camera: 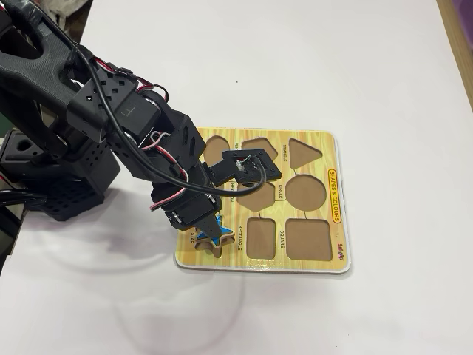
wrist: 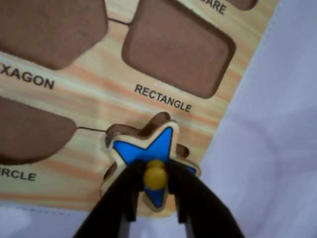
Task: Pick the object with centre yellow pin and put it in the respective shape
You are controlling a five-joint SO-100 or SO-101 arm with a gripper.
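I see the white surface open all around the yellow wooden shape board; at nine o'clock in the fixed view, the black arm base blocks passage.

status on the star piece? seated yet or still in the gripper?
Done: the blue star has been brought to the star recess on the puzzle board. In hand: the gripper is closed on its yellow pin. Left: the star sits shifted and overlapping the recess edge, not seated; align, drop, release.
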